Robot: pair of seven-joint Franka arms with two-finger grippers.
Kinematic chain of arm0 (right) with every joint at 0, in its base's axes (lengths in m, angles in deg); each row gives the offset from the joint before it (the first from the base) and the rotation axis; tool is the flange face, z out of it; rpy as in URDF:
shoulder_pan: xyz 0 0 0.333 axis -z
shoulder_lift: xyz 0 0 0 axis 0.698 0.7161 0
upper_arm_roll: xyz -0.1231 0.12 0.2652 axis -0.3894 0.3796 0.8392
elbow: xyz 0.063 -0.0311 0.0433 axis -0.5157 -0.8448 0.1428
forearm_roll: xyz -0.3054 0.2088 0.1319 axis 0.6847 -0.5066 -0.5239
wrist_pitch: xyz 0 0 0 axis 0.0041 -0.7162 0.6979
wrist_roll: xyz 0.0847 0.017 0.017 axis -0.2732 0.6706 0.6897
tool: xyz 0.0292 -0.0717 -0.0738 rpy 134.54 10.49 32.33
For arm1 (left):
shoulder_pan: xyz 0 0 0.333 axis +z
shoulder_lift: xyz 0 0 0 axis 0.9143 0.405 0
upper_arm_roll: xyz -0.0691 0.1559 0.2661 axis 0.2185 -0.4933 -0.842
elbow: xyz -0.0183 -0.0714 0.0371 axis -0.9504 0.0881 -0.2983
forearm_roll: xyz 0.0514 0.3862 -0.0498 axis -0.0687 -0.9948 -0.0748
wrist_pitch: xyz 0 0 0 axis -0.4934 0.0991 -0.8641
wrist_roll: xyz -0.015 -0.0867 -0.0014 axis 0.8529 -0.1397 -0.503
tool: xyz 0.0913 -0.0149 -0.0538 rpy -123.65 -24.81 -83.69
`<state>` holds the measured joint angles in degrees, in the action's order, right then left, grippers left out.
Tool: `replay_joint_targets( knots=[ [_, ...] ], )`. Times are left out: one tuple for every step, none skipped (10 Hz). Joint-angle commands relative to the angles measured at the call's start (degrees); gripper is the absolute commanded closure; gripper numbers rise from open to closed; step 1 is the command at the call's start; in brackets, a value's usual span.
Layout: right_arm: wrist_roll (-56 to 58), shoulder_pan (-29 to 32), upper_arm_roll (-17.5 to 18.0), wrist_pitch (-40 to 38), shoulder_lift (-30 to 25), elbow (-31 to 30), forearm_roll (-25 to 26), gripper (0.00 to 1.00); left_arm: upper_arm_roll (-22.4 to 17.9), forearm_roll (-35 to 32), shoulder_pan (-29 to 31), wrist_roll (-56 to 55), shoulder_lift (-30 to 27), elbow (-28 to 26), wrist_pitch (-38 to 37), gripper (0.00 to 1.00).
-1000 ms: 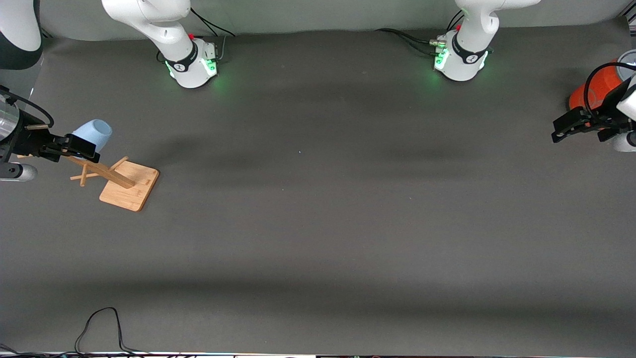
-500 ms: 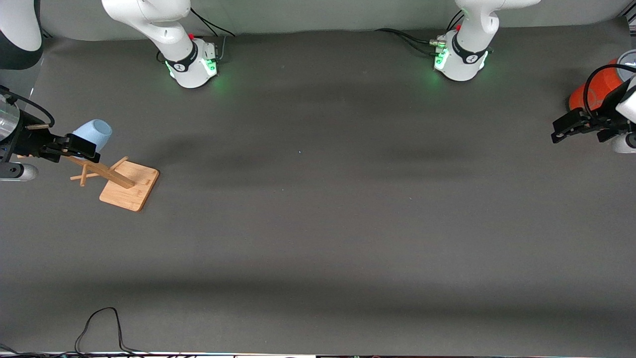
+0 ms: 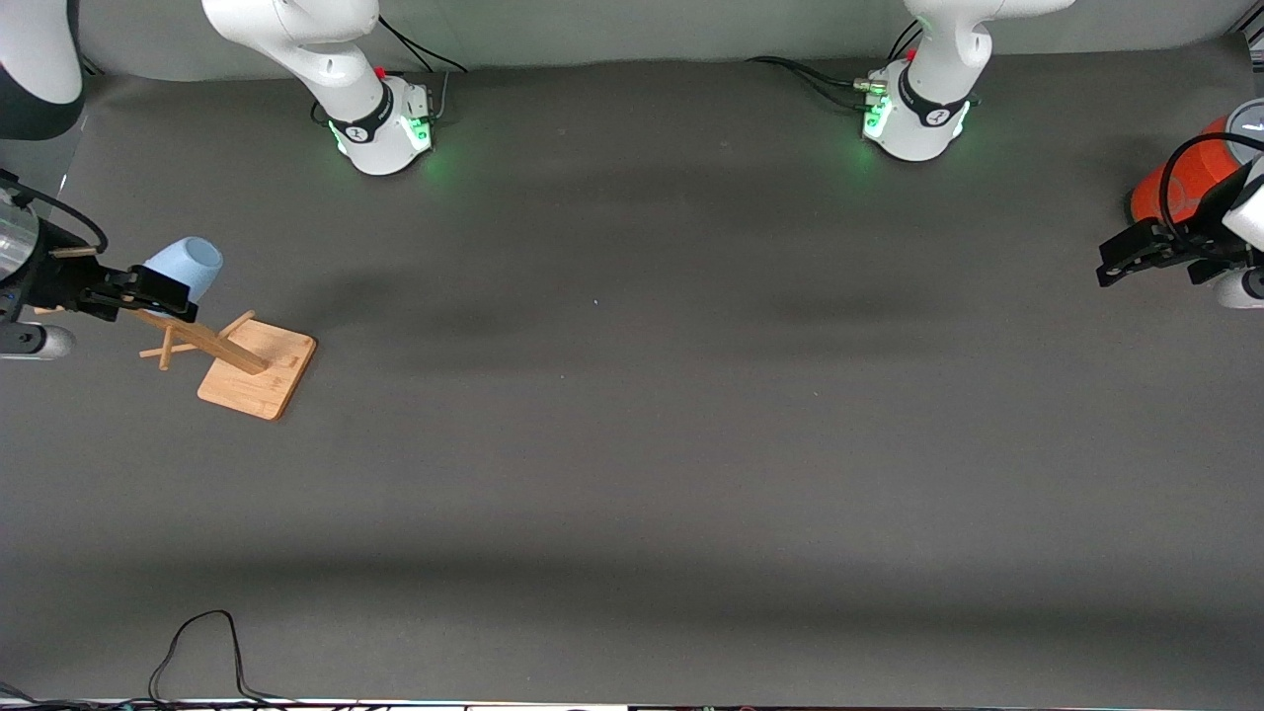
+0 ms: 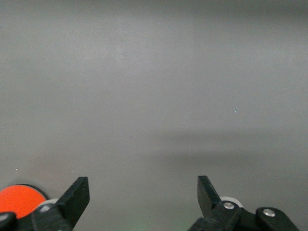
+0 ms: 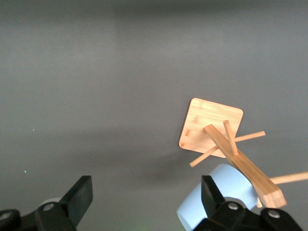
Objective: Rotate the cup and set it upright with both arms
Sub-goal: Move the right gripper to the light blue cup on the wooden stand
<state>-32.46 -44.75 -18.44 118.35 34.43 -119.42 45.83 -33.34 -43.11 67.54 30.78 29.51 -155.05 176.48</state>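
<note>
One cup (image 3: 188,265), pale blue, hung tilted on a peg of the wooden rack (image 3: 255,367) at the right arm's end of the table, nothing seen inside. Right gripper (image 5: 144,199) spread wide beside cup, empty. Left gripper (image 4: 142,195) wide too, empty, near orange cylinder (image 3: 1180,183).

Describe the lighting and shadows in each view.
Front view: broad soft shadow bands cross the table, green glow around both bases. Left wrist view: even grey, one faint shadow band, fingertips in view. Right wrist view: the cup and rack are evenly lit, no glare.
</note>
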Motion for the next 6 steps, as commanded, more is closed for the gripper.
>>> replay_joint_targets(
  knots=[
    [1.47, -0.48, -3.19, 0.76, -7.00, -8.09, 2.60, 0.00, -0.13, -0.78, -0.02, 0.71, -0.11, 0.09, 0.08, 0.00],
    [1.47, -0.48, -4.42, 1.20, -9.63, -11.16, 2.79, 0.00, -0.13, -0.78, -0.02, 0.71, -0.11, 0.00, 0.08, 0.00],
    [1.56, -0.57, -5.91, 1.99, -12.62, -14.41, 2.79, 0.00, -0.13, -0.78, -0.02, 0.71, -0.02, 0.00, 0.17, 0.00],
    [1.56, -0.57, -7.06, 3.21, -15.96, -17.93, 2.88, 0.00, -0.13, -0.78, -0.02, 0.71, -0.02, 0.00, 0.17, 0.00],
    [2.17, -0.57, -8.11, 3.66, -17.38, -19.53, 2.88, 0.00, -0.13, -0.78, -0.02, 0.71, -0.02, 0.00, 0.17, 0.00],
    [2.17, -0.57, -9.00, 3.32, -17.22, -19.54, 2.88, 0.00, -0.13, -0.78, -0.02, 0.71, -0.02, 0.00, 0.26, 0.00]
  ],
)
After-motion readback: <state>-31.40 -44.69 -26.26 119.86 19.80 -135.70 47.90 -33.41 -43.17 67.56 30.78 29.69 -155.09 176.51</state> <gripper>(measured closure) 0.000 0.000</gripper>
